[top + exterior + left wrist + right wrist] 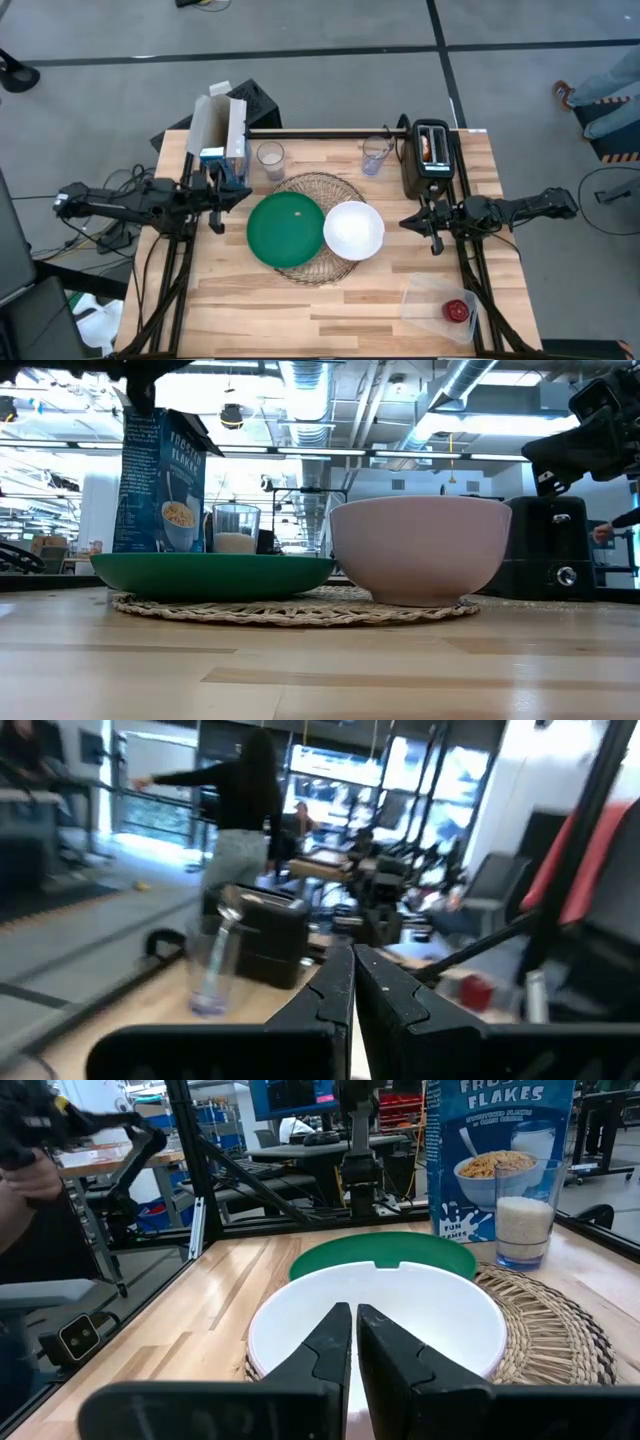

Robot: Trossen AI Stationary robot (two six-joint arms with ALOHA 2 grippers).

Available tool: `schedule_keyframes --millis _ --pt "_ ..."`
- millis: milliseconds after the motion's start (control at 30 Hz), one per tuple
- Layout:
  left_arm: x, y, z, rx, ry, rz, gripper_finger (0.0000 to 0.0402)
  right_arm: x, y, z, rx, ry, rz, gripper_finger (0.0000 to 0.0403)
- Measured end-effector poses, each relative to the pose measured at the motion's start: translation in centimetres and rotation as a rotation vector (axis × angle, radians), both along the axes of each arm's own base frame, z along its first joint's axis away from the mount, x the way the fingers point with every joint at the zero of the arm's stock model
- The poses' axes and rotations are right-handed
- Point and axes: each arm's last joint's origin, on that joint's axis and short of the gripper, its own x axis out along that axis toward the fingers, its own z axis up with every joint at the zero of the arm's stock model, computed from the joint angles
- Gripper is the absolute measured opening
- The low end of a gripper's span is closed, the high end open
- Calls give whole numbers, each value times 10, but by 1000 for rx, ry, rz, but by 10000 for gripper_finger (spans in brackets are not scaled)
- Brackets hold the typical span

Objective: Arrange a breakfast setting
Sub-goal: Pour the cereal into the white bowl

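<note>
Round mat (318, 228) sitting mid-surface (330, 310), green plate (286, 229) and white bowl (354, 230) side by side on it, rims touching or nearly so. Plate overhanging the mat's left edge, bowl overhanging its right. Broad bare wood toward the near edge, open room for moving there. Back edge crowded: cereal box (222, 130) standing upright at the back left, milky glass (270, 158) just beside it, second glass (376, 155) near the black toaster (432, 158) at the back right. Clear tub (440, 305) with something red (457, 310) inside, close to the near right corner.

Left end effector (215, 195) pressed together, holding nothing, hovering left of the plate, just in front of the box. Right end effector (354, 1342) pressed together too, empty, just right of the bowl, pointing at it.

Bowl plain, glossy, empty inside from the right wrist view. Plate deep green with one tiny pale speck. Mat woven, pale straw.
</note>
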Motion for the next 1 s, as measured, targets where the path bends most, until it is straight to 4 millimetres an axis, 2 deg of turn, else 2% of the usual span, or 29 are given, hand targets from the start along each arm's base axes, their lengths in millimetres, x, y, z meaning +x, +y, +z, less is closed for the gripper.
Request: schedule_keyframes --millis 200,333,500,600,800,1000 --pt "14 0 43 200 41 58 0 0 0 0 0 0 0 51" --pt "20 0 60 250 41 88 0 0 0 0 0 0 0 51" --pt "22 5 74 195 157 273 22 0 0 0 0 0 0 51" --pt "21 10 80 154 266 368 60 0 0 0 0 0 0 51" --pt "13 17 99 0 421 424 171 0 0 0 0 0 0 51" --pt "5 28 123 -35 507 508 265 0 0 0 0 0 0 51"
